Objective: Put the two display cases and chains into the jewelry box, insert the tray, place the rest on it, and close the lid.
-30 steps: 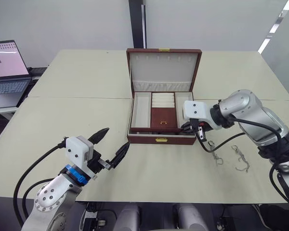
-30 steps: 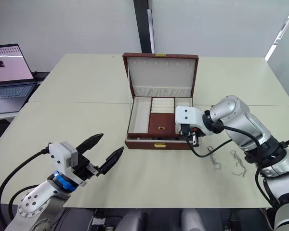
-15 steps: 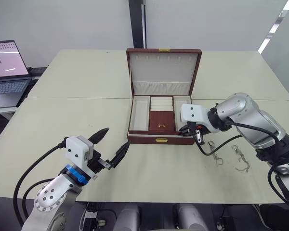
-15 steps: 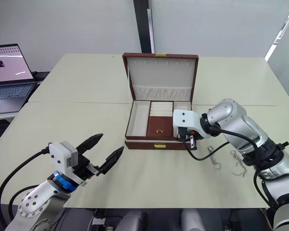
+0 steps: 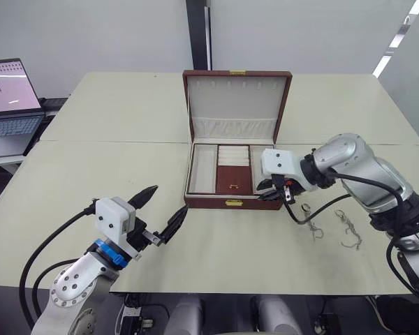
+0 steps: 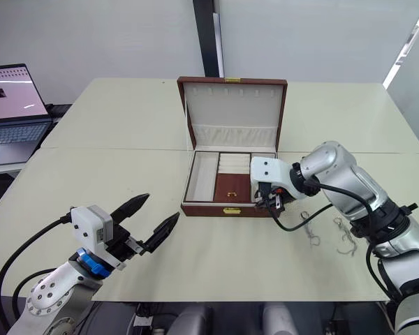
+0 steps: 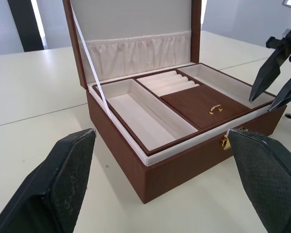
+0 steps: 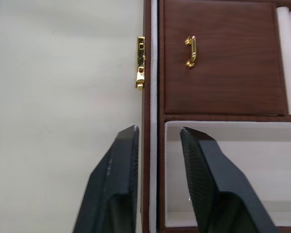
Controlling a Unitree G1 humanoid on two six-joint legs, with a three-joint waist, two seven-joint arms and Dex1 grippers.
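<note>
Brown leather jewelry box (image 5: 234, 202) sits mid-table, lid (image 5: 237, 105) upright, tray (image 7: 184, 104) now seated flush inside. A second ago the tray rode higher and tilted at its front edge; it has since dropped level into the box, and the right gripper has shifted slightly left, its fingers opening a little.

Right gripper (image 8: 157, 141): fingers a narrow gap apart, straddling the box's front wall, one black finger (image 8: 114, 184) outside over the table, the other over the tray's cream right compartment (image 8: 242, 165). Holding nothing. Whether the pads press the wall, cannot tell.

Tray layout: long cream compartment (image 7: 150, 111) on the robot's left, ring rolls (image 7: 169, 83) at the back centre, brown lidded section with a small gold handle (image 7: 215, 109) in front of them. Gold clasp (image 8: 140, 68) on the front wall hangs unfastened.

Left gripper (image 5: 159, 209): fingers spread wide, empty, hovering above the table in front of and left of the box, well apart from it.

Two chains (image 5: 332, 227) lie on the table to the right of the box, near the right arm's cable. Laptop (image 5: 10, 105) on a side desk, far left.
</note>
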